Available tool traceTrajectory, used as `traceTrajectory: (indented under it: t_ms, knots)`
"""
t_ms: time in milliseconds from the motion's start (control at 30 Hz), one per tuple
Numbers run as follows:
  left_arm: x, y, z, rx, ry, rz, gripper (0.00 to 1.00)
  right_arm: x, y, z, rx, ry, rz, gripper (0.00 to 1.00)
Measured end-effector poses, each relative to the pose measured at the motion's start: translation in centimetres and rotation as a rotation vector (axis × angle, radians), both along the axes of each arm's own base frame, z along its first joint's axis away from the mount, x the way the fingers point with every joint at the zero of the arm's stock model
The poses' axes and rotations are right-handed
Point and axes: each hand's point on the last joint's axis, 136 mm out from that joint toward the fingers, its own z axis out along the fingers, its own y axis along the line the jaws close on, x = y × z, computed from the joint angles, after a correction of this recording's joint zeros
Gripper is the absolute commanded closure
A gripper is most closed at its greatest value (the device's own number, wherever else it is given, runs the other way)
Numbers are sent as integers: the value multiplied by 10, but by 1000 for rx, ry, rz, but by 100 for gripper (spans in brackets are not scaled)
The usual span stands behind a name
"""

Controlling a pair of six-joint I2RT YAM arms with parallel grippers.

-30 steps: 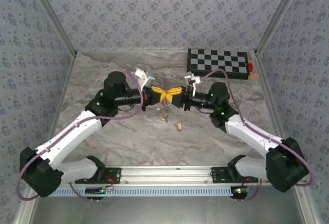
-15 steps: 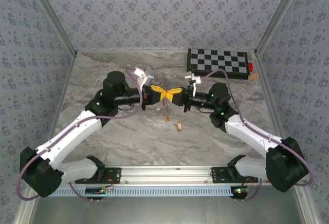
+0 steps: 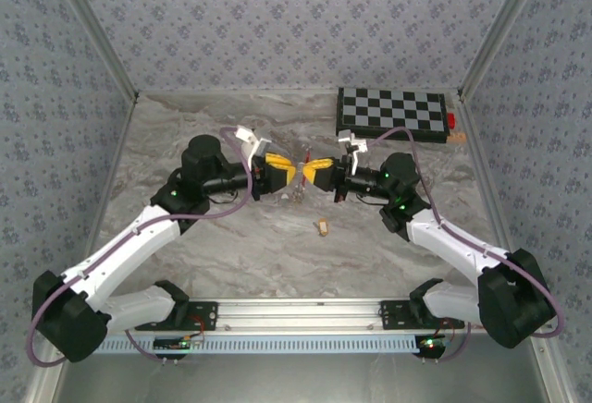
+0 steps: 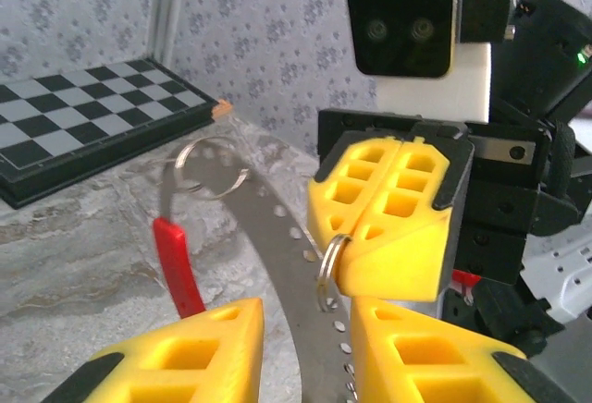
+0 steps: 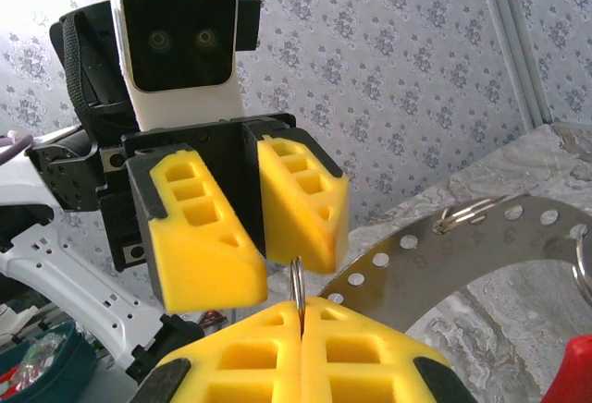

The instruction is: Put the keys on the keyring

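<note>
The left gripper (image 3: 283,171) has drawn back slightly toward the tabletop's left edge since 1 second ago, when its yellow tips met the other gripper's. Its 2 fingers now stand partly apart and clamp nothing. In its wrist view the keyring (image 4: 274,227) hangs in the air between the 2 grippers, over the middle of the tabletop (image 3: 231,237). Its grey perforated band curves down through the gap between those open fingers, and its red part is to the left. The right gripper (image 3: 313,173) sits at about the same spot as before. Its fingers are pressed fully together on a thin wire loop (image 4: 327,272) that lies against the grey band; whether the loop is threaded through the band I cannot tell. The orange-tan key (image 3: 322,227) lies flat on the tabletop, on the near side of the grippers, where it lay earlier. A chessboard (image 3: 393,112) lies in the far right corner.
</note>
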Motion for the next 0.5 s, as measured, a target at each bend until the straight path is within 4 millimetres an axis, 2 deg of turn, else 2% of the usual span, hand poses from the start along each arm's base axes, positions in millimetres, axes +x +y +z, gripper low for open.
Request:
traceTrajectory:
  t_ms: [167, 500]
  knots:
    - [3, 5, -1, -7, 2, 20, 70, 0, -1, -2, 1, -1, -2, 100]
    - [-3, 1, 0, -21, 11, -30, 70, 0, -1, -1, 4, -1, -4, 100]
